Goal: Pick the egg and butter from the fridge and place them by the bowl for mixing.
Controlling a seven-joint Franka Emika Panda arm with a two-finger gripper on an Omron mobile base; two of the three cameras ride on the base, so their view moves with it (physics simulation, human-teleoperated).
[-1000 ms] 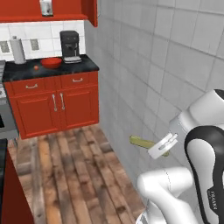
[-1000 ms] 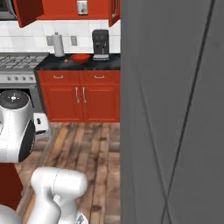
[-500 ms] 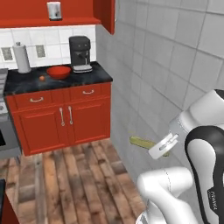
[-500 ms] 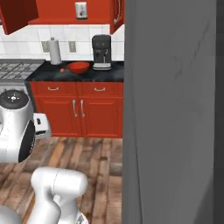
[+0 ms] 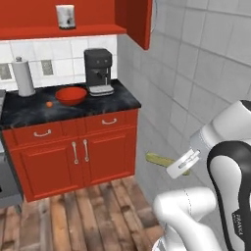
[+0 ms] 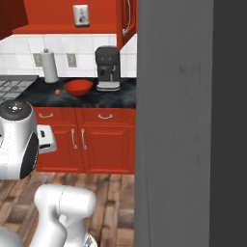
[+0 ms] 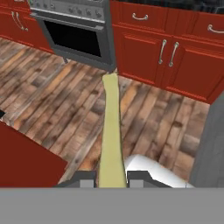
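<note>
Glossy red bowl (image 5: 71,95), wood-plank floor (image 7: 65,109)

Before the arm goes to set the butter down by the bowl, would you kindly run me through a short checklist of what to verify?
1. Butter held in gripper: ok, the stick sits between the fingertips and juts forward.
2. Egg already on the counter: ok, it lies apart from the bowl, on its left.
3. Free counter beside the bowl: ok, bare patch in front.
4. Coffee machine clear of the bowl: ok, a gap shows.
5. Counter within reach: cannot tell.
</note>
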